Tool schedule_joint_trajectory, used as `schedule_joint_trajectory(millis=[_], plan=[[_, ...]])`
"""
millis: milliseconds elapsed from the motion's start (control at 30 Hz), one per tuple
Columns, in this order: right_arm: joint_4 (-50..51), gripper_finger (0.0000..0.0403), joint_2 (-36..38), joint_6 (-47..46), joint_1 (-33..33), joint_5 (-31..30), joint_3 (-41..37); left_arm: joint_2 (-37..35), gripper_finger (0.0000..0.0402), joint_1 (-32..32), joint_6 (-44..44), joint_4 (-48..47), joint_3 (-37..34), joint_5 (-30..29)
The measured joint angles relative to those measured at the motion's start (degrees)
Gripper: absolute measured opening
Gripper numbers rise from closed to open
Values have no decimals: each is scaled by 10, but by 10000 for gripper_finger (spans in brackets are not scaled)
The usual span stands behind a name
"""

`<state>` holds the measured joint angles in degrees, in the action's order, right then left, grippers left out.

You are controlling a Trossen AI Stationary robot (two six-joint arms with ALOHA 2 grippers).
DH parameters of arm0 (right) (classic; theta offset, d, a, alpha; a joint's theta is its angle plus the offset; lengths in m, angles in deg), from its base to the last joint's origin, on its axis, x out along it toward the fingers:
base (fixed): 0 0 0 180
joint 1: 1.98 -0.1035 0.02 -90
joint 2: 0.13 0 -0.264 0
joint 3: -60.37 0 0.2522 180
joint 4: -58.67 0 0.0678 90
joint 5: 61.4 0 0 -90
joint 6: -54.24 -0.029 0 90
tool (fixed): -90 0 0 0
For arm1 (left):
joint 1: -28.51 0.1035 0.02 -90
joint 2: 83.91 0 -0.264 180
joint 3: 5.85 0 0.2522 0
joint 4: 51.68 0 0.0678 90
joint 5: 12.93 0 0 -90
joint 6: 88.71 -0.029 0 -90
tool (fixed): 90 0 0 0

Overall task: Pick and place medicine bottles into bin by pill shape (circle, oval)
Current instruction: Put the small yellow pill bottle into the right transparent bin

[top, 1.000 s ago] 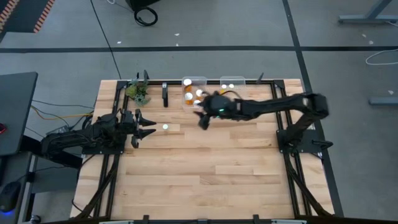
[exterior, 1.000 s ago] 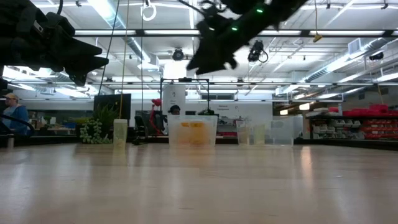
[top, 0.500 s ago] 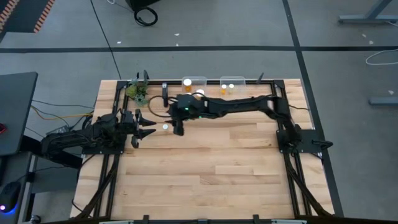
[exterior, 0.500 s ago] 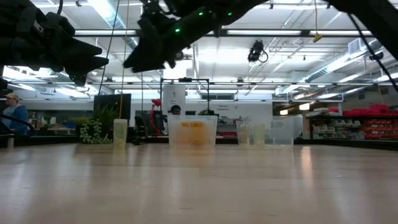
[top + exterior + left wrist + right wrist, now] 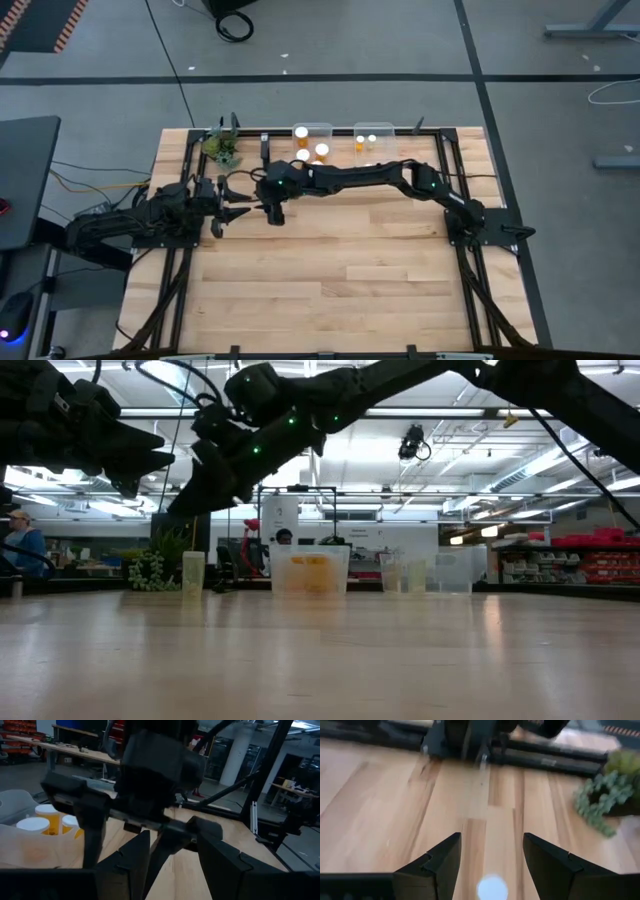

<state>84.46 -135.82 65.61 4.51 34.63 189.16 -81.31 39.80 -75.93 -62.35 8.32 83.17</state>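
One medicine bottle stands alone on the wood at the table's left; its white cap (image 5: pixel 492 888) shows in the right wrist view, and its pale body (image 5: pixel 193 575) in the low view. My right gripper (image 5: pixel 491 840) hangs open above it, slanting down, one finger on either side and clear of it. In the high view that gripper (image 5: pixel 271 208) hides the bottle. More medicine bottles (image 5: pixel 303 133) stand in two clear bins at the far edge. My left gripper (image 5: pixel 238 203) waits open at the table's left, pointing level at the right gripper.
The two clear bins (image 5: pixel 325 129) (image 5: pixel 386 128) stand side by side at the far edge. A small green plant (image 5: pixel 222 148) and a dark upright piece (image 5: pixel 265 152) stand left of them. My right arm (image 5: pixel 400 178) spans the table's far half. Bare wood fills the near half.
My right gripper has swept from over the bins toward the table's left edge, sinking and tipping downward while rolling, and now hangs over the lone bottle. Its finger gap looks unchanged. The bottle has stayed where it was.
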Motion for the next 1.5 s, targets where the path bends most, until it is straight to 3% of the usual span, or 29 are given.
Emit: schedule_joint_trajectory(millis=[500,633,1000,1500], plan=[[-23,220,-30,32,11,13,-4,5,172,0,0,-1,0,0],[-22,220,-30,27,17,15,-18,5,172,0,0,-1,0,0],[-134,220,-29,3,15,22,-113,5,172,0,0,-1,0,0],[-155,194,-29,-11,15,16,-129,5,172,0,0,-1,0,0]])
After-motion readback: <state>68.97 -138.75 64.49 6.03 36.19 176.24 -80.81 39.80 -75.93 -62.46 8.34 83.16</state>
